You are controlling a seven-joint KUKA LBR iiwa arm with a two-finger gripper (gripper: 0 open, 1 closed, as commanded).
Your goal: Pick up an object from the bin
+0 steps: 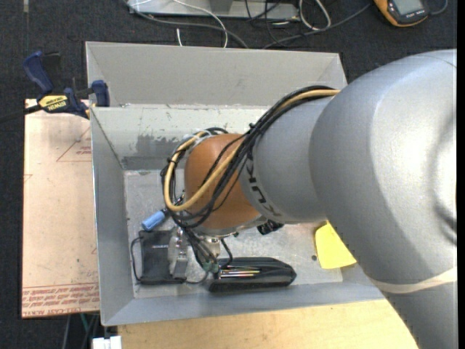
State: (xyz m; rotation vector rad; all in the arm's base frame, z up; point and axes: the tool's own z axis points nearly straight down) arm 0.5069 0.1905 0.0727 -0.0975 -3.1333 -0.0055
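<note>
Since nothing can be seen lifted clear of the bin (109, 195) floor, the pick has to be counted as not done yet, at best just getting started. The pincer (182, 251) is found low in the lower left part of the frame, right at the edge of a flat black boxy thing (154, 262). A small blue piece (152, 220) is seen just up-left of it and a long black case-like object (251, 273) just to its right. Whether the pincer is spread or pressed together honestly can't be told, as it's mostly covered by the orange wrist cover (218, 184) and cables. A yellow piece (333, 249) can be made out well apart at lower right. Pose-wise, the arm (378, 173) is stretched in from the right edge and angled steeply down, wrist pointed at the bin's lower left corner. Gripping and lifting are judged as what's left.
</note>
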